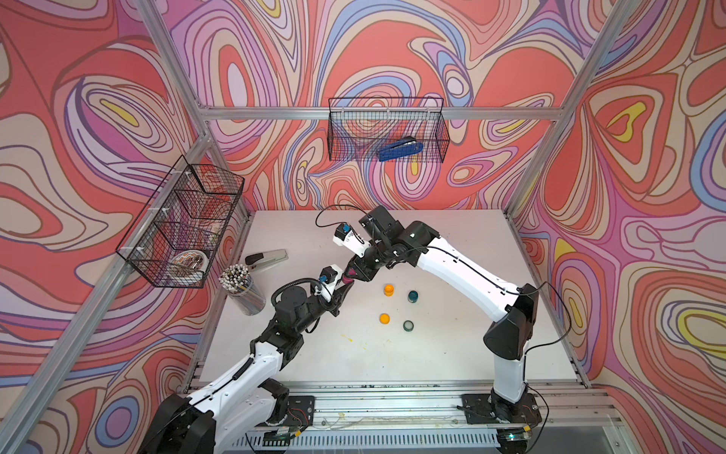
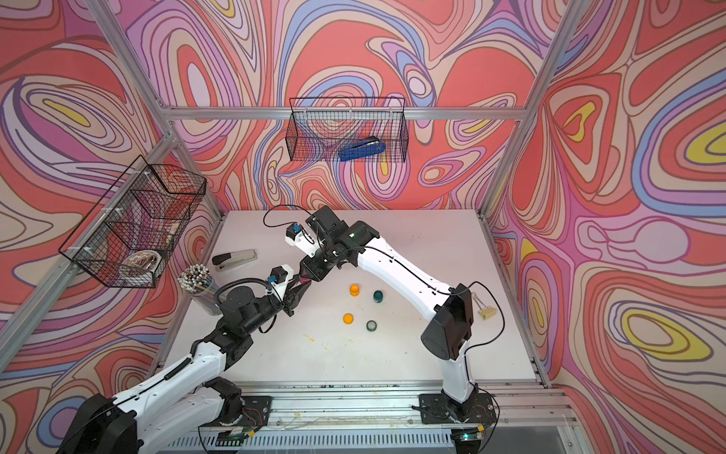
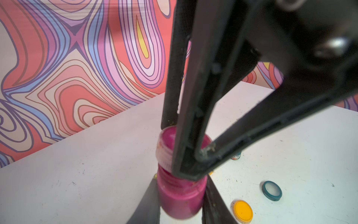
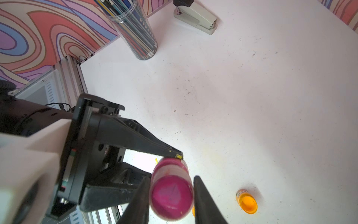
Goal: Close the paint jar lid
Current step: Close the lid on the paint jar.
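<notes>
The left gripper [image 1: 343, 290] is reaching in from the near left and clamping the magenta body of the paint jar [image 3: 180, 195]. The jar is hanging above the table [image 1: 451, 353], left of centre. It is looking small and light, a stiff plastic pot. Its smooth wall is probably turning slippery wherever paint is smeared, so the body is calling for a firm squeeze low down, below the threads.

On its mouth, the ribbed translucent lid [image 3: 163, 153] is being pinched across its rim by the right gripper [image 4: 171, 177], which is coming in from the far right. Those ribs are offering the best purchase for twisting, and the lid is probably flexing only a little under the grip.

The lid is appearing to sit slightly askew on the neck, though I cannot tell for sure. The right gripper's own bulk is covering most of the threads in the left wrist view, so how far the lid is engaged is not showing. In both top views the jar is showing only as a magenta sliver between the two grippers.
</notes>
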### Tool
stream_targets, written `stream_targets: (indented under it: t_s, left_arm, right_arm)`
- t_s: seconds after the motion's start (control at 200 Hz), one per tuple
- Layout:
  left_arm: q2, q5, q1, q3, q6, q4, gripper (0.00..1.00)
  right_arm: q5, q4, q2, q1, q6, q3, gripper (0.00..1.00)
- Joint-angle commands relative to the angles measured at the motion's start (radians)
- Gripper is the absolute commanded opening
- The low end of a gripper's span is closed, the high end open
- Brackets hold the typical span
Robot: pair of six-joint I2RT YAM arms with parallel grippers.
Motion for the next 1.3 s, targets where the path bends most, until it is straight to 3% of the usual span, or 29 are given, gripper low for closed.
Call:
stream_targets:
  t_s: [0.0, 0.801, 1.297]
  left_arm:
    - [-0.004, 0.012, -0.007, 0.038, 0.02, 0.018, 0.27]
    - [0.004, 0.01, -0.013, 0.06, 0.049, -0.007, 0.27]
    - [-0.042, -0.03, -0.019, 0.071, 0.068, 0.015, 0.26]
  right_arm:
    - [0.006, -0.007, 0.026, 0.005, -0.012, 0.007, 0.34]
    - [-0.014, -0.06, 0.069, 0.03, -0.035, 0.051, 0.34]
    - [-0.1, -0.051, 0.09, 0.032, -0.03, 0.034, 0.34]
